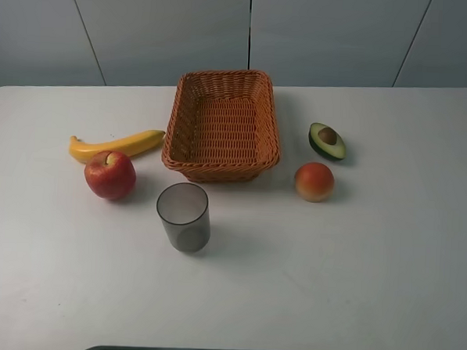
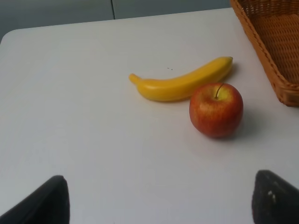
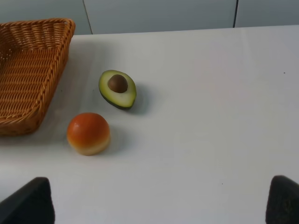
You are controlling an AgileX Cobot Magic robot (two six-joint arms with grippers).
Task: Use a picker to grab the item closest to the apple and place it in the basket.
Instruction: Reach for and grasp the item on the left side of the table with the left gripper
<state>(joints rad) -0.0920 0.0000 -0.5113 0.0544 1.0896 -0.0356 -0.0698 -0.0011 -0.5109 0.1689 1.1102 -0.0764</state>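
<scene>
The banana (image 1: 117, 146) lies on the table (image 1: 329, 290), right beside the apple (image 1: 110, 175) and near the left side of the basket (image 1: 175, 117). The left pincer (image 2: 160, 196) hangs over the table in front of them, wide apart and holding nothing. The right pincer (image 3: 161, 196) is wide apart too. I think the left one should come down across the banana's middle, away from the apple, and squeeze softly.

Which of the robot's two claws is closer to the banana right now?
Left. The left gripper faces the banana, with the apple beside it. The right gripper is on the basket's other side, facing the avocado and the peach-like fruit; the banana is outside its view.
</scene>
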